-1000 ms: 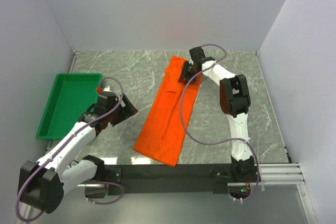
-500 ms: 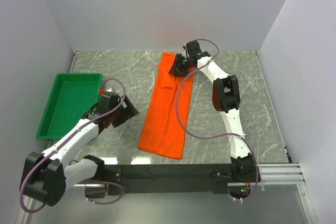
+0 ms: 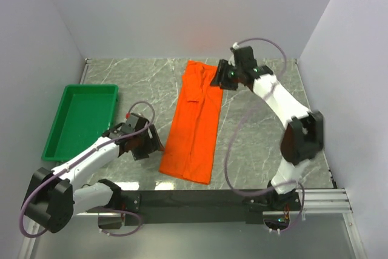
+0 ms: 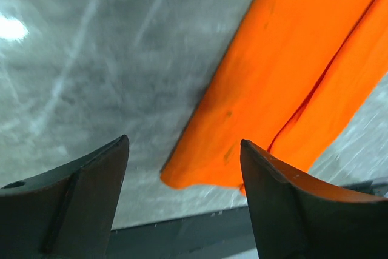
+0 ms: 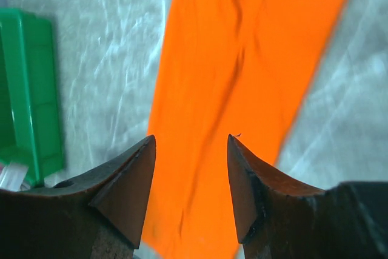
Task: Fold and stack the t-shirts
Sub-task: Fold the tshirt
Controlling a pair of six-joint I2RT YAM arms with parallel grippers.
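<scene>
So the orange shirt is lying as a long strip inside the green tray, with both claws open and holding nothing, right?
Not quite. The orange shirt lies on the table, right of the green tray, not in it, as the top view shows. The left gripper and right gripper are indeed open, holding nothing.

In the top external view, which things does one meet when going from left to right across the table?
green tray -> left gripper -> orange t-shirt -> right gripper, which is above the shirt's far right corner.
</scene>
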